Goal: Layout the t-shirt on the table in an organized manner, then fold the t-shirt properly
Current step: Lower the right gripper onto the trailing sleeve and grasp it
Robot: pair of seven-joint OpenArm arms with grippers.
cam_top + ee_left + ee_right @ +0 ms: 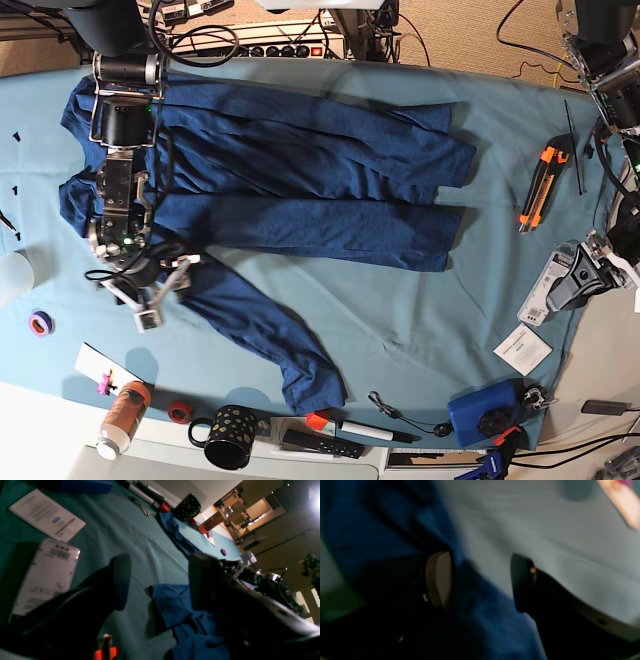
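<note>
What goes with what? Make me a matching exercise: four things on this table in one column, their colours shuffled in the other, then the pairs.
1 t-shirt
2 utility knife
3 tape roll
4 mug

A purple
B black with yellow dots
C dark blue
D orange and black

Pairs: 1-C, 2-D, 3-A, 4-B

Probably lab: cables (215, 38), cluttered table (420, 320)

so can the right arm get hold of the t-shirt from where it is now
Probably yes. The right gripper hangs open just above the t-shirt, with blue fabric directly between its fingers and nothing covering it. The wrist view is blurred, so contact can't be judged.
</note>
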